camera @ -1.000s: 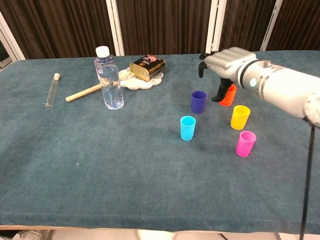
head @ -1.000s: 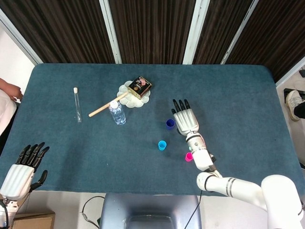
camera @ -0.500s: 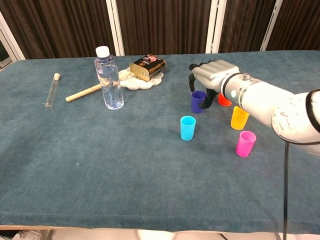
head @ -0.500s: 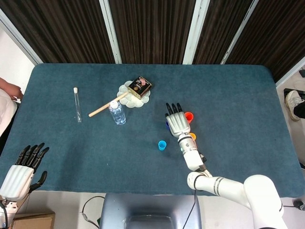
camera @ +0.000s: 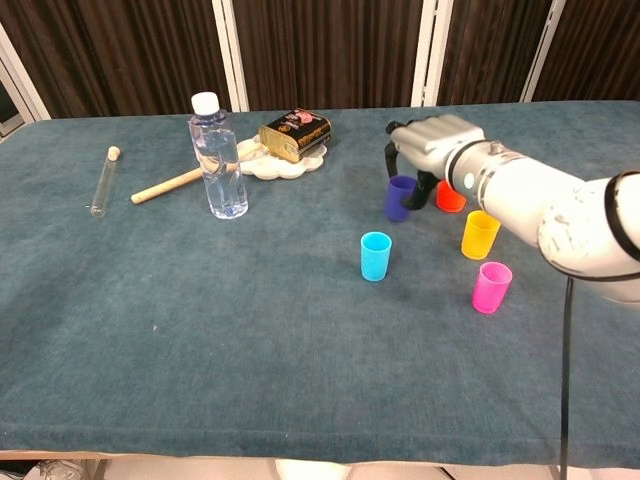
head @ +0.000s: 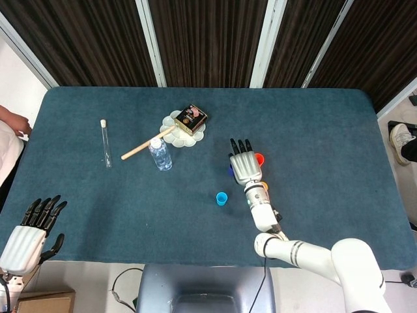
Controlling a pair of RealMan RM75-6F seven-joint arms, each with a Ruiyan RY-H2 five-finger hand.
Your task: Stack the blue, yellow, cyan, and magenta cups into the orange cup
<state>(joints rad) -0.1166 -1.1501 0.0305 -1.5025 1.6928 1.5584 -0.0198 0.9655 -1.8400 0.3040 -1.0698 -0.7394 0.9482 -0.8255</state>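
Blue cup (camera: 400, 196): upright or slightly tilted on the desk (camera: 200, 320), held in the right robot hand (camera: 432, 142), whose fingers (camera: 391, 160) curl down around its rim and sides.
Orange cup (camera: 449, 197): just beside the right robot hand on its right, partly hidden behind it.
Yellow cup (camera: 480, 234): upright, near the right robot hand, toward the robot.
Magenta cup (camera: 491, 287): upright, nearer the robot than the yellow cup.
Cyan cup (camera: 375, 255): upright, near the right robot hand, toward the robot and to its left.
Left robot hand (head: 31, 233): well apart, off the near left corner of the desk, holding nothing, fingers straight and slightly apart.
Water bottle (camera: 218, 157): upright, well left of the right robot hand.
White plate (camera: 262, 161): carries a dark tin (camera: 295, 133).
Wooden stick (camera: 170, 185): lying with one end on the plate.
Glass tube (camera: 102, 180): lying flat, farthest left.
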